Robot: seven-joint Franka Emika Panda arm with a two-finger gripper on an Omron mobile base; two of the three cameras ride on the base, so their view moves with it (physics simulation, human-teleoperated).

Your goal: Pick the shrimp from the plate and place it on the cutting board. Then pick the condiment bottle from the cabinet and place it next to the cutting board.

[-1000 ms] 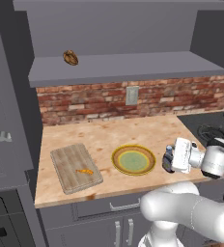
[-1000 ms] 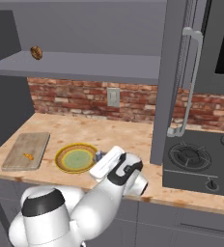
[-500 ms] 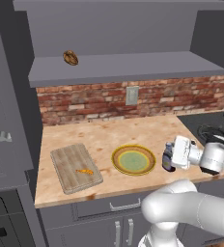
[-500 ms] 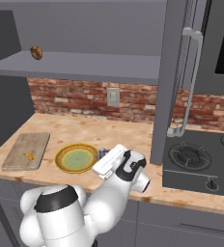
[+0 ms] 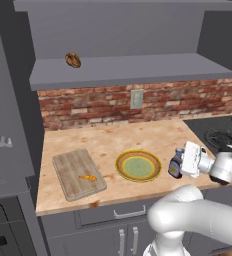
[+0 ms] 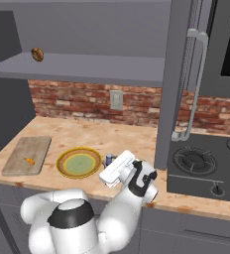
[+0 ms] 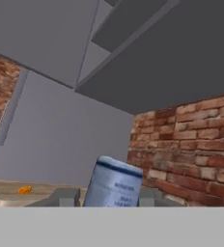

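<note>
The condiment bottle (image 5: 175, 169) is held low over the counter just right of the plate (image 5: 138, 165), with my gripper (image 5: 180, 160) shut on it. In the hand view its pale cap and label (image 7: 115, 185) sit between my fingertips (image 7: 64, 197). I cannot tell whether it touches the counter. The shrimp (image 5: 89, 177) lies on the cutting board (image 5: 74, 170) at the left. From the right base view the bottle (image 6: 108, 158) peeks out past the gripper (image 6: 110, 163), beside the plate (image 6: 79, 162).
A round brown lump (image 5: 73, 59) sits on the grey cabinet shelf (image 5: 138, 69) above the brick wall. The stove (image 6: 206, 163) lies to the right, and a tall grey unit with a handle (image 6: 191, 84) stands beside it. Bare counter lies between board and plate.
The bottle and gripper have stayed nearly still beside the plate. The arm's lower links have swung a little to the right.
</note>
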